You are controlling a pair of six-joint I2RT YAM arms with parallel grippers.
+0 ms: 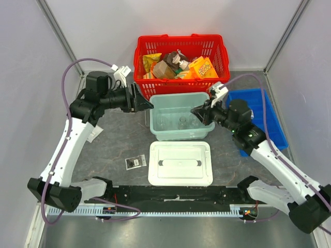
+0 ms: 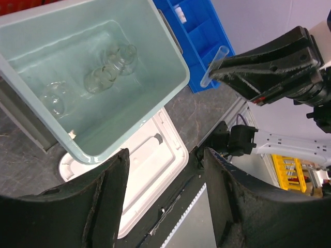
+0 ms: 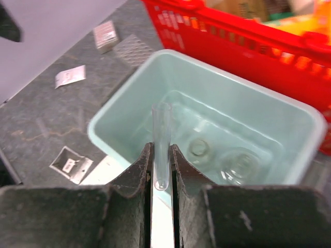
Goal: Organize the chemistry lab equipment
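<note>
Nearest item: my right hand (image 3: pixel 161 155), closed on a clear test tube (image 3: pixel 161 132). The rounded end sits by the fingers, and the open mouth points toward 12 o'clock in the right wrist view. The long axis is roughly crosswise to my reach and tilted, not lying flat.

Item, pale green tub (image 1: pixel 178 135): directly ahead of and below the tube. From above, my right hand comes in over the tub's 3 o'clock rim, pointing toward 9 o'clock. The tube therefore hangs over the tub's inside, not over the tabletop (image 1: pixel 119 139).

Item, glass flasks (image 2: pixel 101 80): about three, resting on the tub floor, the nearest off to the tube's right in the right wrist view. Judgement: if the tub is the destination, a straight drop risks landing on glass, so the tube wants setting down beside them.

Item, left hand (image 2: pixel 164 155): open and empty, just outside the tub's 10 o'clock corner and facing across it. It is farther from the tube than my right hand.

Item, blue bin (image 1: pixel 269 111): at the tub's 3 o'clock, beneath my right forearm.

Item, white lid (image 1: pixel 180 163): flat on the tabletop at the tub's 6 o'clock.

Item, small packet (image 1: pixel 135 163): at the lid's 9 o'clock, lying loose.

Item, red basket (image 1: pixel 170 85): at the tub's 12 o'clock, close behind it.
</note>
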